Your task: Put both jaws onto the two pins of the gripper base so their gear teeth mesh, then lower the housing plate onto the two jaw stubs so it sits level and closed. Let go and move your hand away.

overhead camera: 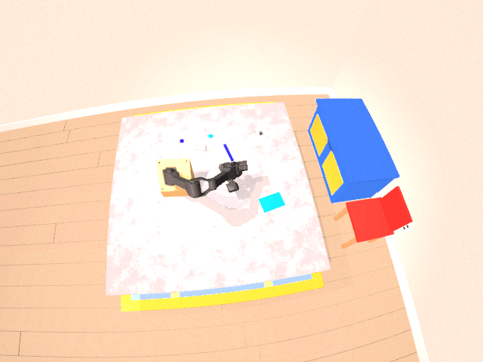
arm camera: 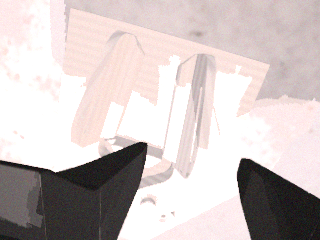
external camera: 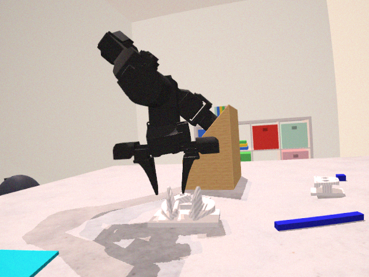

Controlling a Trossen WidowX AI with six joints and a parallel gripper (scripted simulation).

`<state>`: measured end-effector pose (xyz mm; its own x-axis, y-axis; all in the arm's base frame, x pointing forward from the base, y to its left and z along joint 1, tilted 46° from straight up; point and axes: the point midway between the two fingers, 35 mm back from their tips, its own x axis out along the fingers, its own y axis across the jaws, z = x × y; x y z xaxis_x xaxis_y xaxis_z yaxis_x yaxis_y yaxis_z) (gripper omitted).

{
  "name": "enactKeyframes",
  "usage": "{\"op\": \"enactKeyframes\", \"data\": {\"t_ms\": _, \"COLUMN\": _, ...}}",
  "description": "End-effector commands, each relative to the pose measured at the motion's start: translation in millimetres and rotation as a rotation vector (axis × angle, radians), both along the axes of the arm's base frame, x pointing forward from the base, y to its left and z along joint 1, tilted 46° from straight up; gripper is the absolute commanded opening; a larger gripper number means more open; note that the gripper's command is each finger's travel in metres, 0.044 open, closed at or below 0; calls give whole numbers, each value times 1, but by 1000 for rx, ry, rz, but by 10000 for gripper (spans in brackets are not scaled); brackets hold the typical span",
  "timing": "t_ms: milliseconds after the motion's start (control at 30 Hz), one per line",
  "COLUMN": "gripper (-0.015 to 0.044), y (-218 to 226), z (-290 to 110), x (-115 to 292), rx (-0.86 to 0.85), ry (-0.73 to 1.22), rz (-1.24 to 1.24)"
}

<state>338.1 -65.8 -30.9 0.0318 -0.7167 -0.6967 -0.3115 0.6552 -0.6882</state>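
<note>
The white gripper base [external camera: 184, 224] [arm camera: 162, 47] lies flat on the table. Two white ribbed jaws stand up from it side by side, one jaw [external camera: 169, 203] [arm camera: 112, 92] at the left and the other jaw [external camera: 196, 205] [arm camera: 196, 112] at the right. Whether their gear teeth mesh cannot be made out. My gripper [external camera: 169, 194] [arm camera: 192, 159] is open and empty, pointing down, with its fingertips just above and behind the jaws in the exterior view. A separate white part [overhead camera: 201, 148] [external camera: 327, 187], apparently the housing plate, rests farther back.
A long blue bar [overhead camera: 228, 152] [external camera: 319, 220] lies beside the base. A small blue block [overhead camera: 181, 141] [external camera: 340, 177] is near the white part. A cyan sheet [overhead camera: 272, 202] [external camera: 26, 261] lies on the other side. The arm's wooden stand [overhead camera: 175, 192] [external camera: 220, 161] is behind.
</note>
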Motion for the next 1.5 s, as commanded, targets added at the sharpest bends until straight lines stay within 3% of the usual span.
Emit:
{"op": "enactKeyframes", "data": {"t_ms": 0, "gripper": 224, "y": 26, "z": 26, "x": 1, "rx": 5, "ry": -20, "rz": 3}}
{"op": "enactKeyframes", "data": {"t_ms": 133, "gripper": 224, "y": 21, "z": 20, "x": 3, "rx": 2, "ry": -21, "rz": 12}}
{"op": "enactKeyframes", "data": {"t_ms": 400, "gripper": 434, "y": 72, "z": -12, "x": -2, "rx": 43, "ry": 90, "rz": 149}}
{"op": "enactKeyframes", "data": {"t_ms": 433, "gripper": 440, "y": 80, "z": -17, "x": -4, "rx": 48, "ry": 108, "rz": 170}}
{"op": "enactKeyframes", "data": {"t_ms": 800, "gripper": 440, "y": 158, "z": -74, "x": -40, "rx": 94, "ry": 304, "rz": 376}}
{"op": "enactKeyframes", "data": {"t_ms": 1133, "gripper": 440, "y": 200, "z": -111, "x": -84, "rx": 73, "ry": 493, "rz": 576}}
{"op": "enactKeyframes", "data": {"t_ms": 1467, "gripper": 440, "y": 239, "z": -156, "x": -155, "rx": 25, "ry": 692, "rz": 735}}
